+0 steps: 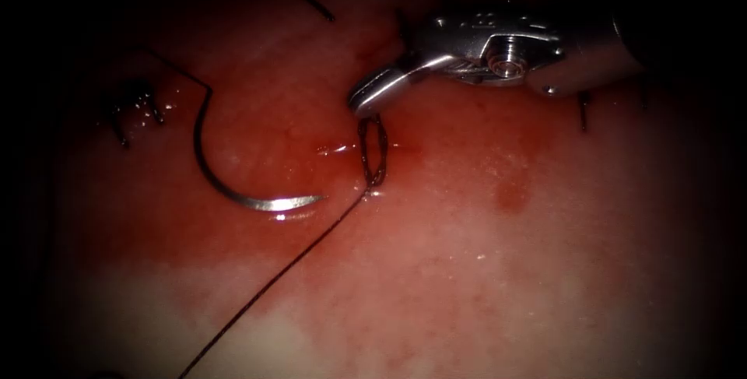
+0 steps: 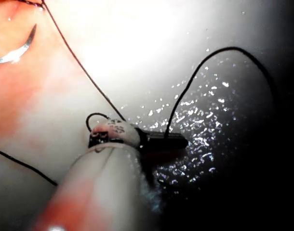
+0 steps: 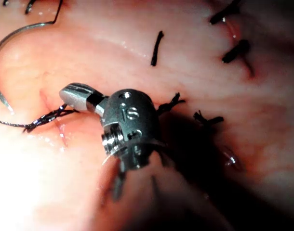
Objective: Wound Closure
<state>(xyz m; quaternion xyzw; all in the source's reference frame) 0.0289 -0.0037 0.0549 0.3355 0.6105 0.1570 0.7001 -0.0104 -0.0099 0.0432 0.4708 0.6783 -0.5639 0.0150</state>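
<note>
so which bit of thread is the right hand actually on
The twisted loop of thread at the cut, directly under the right hand, whose jaws look shut on its top. The loose cut ends lie apart; the needle lies free, left of the cut.

— What lies around the red fluid (image 1: 334, 148)?
— A loose cut end of thread (image 1: 314, 4) sits well above it. A knotted old stitch (image 1: 134, 107) lies far to its left, another short cut end (image 1: 583, 111) far to its right.

Bright light pools centrally; darkness closes around every edge.
</note>
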